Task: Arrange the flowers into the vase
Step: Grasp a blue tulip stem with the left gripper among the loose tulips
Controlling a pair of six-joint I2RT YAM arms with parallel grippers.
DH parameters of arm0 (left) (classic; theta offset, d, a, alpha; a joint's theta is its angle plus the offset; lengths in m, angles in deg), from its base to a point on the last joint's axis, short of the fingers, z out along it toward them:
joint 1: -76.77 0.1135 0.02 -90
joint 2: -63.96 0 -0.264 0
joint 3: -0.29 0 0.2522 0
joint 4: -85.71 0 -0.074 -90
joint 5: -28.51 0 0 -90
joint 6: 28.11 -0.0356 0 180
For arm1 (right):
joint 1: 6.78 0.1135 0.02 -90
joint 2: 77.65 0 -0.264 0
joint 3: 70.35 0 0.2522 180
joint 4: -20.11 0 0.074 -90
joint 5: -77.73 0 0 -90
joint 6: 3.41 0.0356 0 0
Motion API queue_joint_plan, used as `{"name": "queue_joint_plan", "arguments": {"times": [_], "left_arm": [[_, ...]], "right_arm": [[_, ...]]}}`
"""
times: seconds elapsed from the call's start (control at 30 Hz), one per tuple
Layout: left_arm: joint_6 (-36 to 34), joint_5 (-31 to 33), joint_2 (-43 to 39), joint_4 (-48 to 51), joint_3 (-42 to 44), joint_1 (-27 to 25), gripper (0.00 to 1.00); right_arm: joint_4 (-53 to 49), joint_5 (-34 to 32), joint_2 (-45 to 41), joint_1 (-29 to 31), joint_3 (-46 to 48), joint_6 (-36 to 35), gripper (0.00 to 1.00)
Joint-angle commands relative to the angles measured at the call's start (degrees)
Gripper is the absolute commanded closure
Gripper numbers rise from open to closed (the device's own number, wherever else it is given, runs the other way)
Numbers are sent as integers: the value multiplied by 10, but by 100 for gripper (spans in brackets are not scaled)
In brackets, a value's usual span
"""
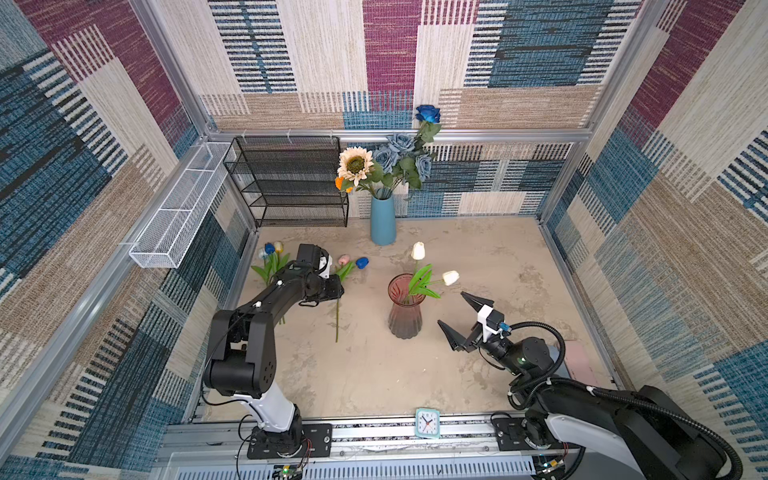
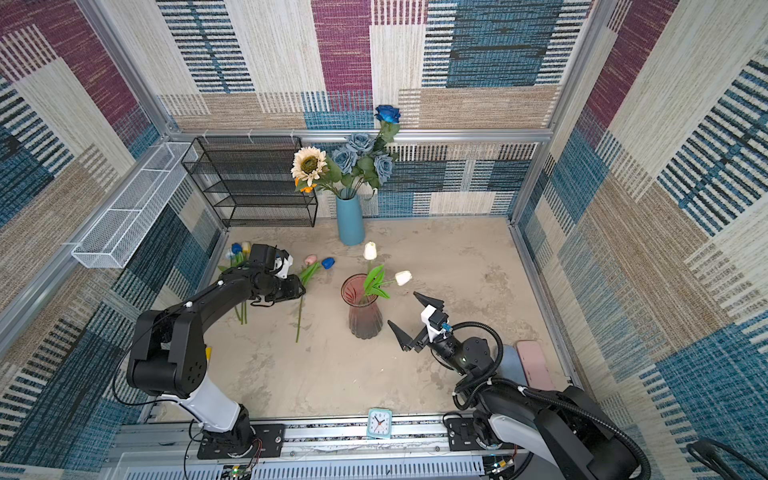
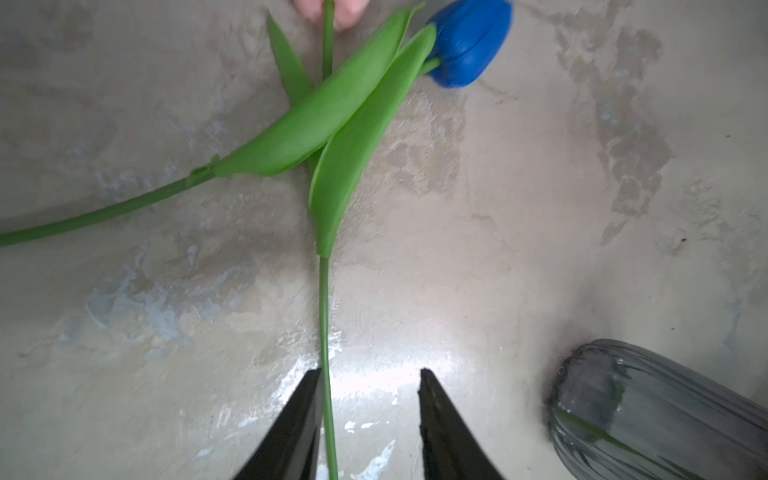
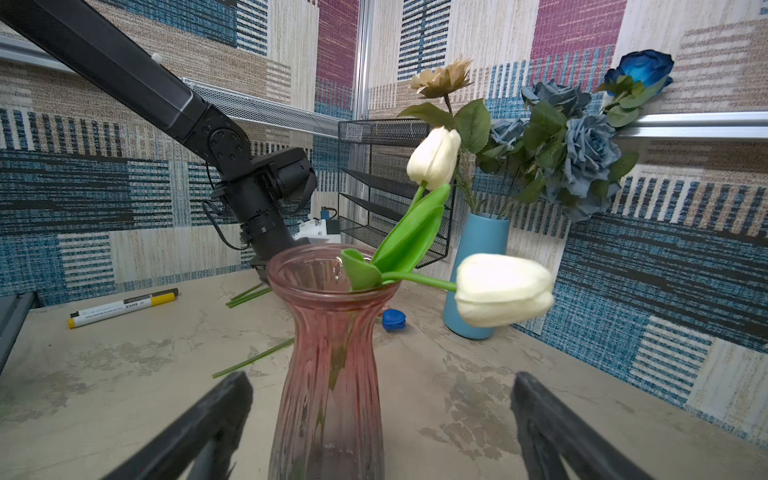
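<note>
The pink glass vase (image 1: 405,307) stands mid-table with two white tulips (image 1: 451,277) in it. A pink tulip (image 1: 343,259) and a blue tulip (image 3: 469,41) lie on the table to its left, their leaves crossing. My left gripper (image 3: 370,374) points down over them, open. One green stem (image 3: 326,332) lies on the table below its jaws. Leaves hide which bloom that stem belongs to. My right gripper (image 1: 451,307) hovers just right of the vase, wide open and apart from the glass, the vase (image 4: 332,353) facing the gap between its fingers.
At the back stands a blue vase (image 1: 383,220) holding roses and a sunflower (image 1: 355,166). A black mesh rack (image 1: 286,183) is left of it. More tulips (image 1: 270,249) lie at the far left. A marker pen (image 4: 124,309) and a small clock (image 1: 427,422) lie near the front.
</note>
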Motion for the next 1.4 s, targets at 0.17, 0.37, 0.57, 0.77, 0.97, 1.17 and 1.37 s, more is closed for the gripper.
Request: {"name": "queue_joint_plan", "arguments": {"times": [0.17, 0.37, 0.57, 0.77, 0.97, 1.17, 1.37], "left_arm": [[-163, 130, 67, 125, -132, 40, 50], [-332, 157, 153, 169, -203, 40, 43], [-429, 169, 161, 104, -166, 41, 35], [-462, 177, 175, 43, -161, 41, 36], [-491, 167, 206, 47, -195, 39, 45], [-507, 148, 220, 62, -207, 39, 62], [-525, 124, 219, 61, -206, 39, 83]], "right_arm": [[19, 9, -1, 1, -4, 8, 0], [15, 4, -10, 1, -1, 5, 0], [15, -1, -11, 1, 0, 4, 0], [22, 4, 2, 1, -3, 8, 0], [19, -1, -2, 1, -2, 6, 0], [17, -5, -8, 1, -1, 5, 0], [15, -6, -10, 1, -1, 6, 0]]}}
